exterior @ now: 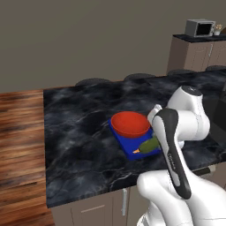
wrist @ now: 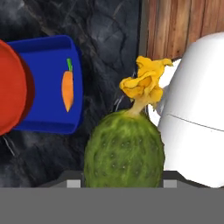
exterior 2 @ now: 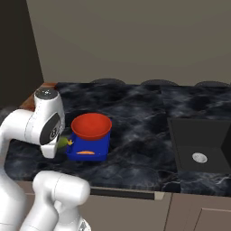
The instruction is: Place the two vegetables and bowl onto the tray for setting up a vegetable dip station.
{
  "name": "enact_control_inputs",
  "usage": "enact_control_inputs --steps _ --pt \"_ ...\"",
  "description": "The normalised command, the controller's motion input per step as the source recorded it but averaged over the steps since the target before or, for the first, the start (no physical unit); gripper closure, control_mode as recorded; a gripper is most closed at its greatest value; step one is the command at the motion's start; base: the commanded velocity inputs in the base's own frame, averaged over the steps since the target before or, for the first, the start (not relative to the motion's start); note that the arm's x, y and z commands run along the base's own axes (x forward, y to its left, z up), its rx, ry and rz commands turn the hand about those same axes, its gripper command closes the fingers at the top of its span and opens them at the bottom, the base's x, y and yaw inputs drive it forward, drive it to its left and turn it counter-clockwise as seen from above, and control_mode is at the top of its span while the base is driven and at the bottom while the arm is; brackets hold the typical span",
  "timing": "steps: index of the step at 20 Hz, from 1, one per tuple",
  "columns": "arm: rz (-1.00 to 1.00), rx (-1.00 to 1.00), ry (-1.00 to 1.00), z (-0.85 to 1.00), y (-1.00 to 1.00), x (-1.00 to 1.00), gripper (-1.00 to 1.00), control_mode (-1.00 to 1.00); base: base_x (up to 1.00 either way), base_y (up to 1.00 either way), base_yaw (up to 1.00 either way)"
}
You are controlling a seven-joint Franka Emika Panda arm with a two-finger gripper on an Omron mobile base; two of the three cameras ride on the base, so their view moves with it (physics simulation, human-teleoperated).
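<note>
My gripper point(wrist: 122, 183) is shut on the yellow-green vegetable point(wrist: 124, 153), a bumpy oblong piece with a yellow flower at its tip. I hold it just off the tray's near edge, above the dark counter point(exterior: 79, 132). It also shows at the tray's side as a green vegetable point(exterior 2: 62, 142), partly behind my arm, and as a green vegetable point(exterior: 150, 144) in the left base view. The blue tray point(wrist: 48, 57) carries the small orange carrot point(wrist: 67, 89) on its bare end. The red bowl point(exterior: 130, 124) sits on the tray's far end, covering much of the tray point(exterior 2: 88, 155).
A dark sink point(exterior 2: 198, 146) is set into the counter to the right of the tray. The counter's front edge point(exterior 2: 126, 191) runs just behind my arm, with wooden floor point(exterior: 20, 145) to the left. A microwave point(exterior: 201, 28) stands on a far cabinet.
</note>
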Motion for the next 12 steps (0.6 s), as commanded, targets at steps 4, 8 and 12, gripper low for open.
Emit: enact_control_inputs --steps 4,8,12 --pt "-0.07 0.0 0.0 0.0 -0.29 0.2 1.0 -1.0 0.0 0.0 0.0" --pt "-0.04 0.0 0.0 -0.03 -0.27 0.24 1.0 -1.0 0.0 0.0 0.0" --pt "-0.01 0.01 0.0 -0.07 -0.24 0.28 1.0 -1.0 0.0 0.0 0.0"
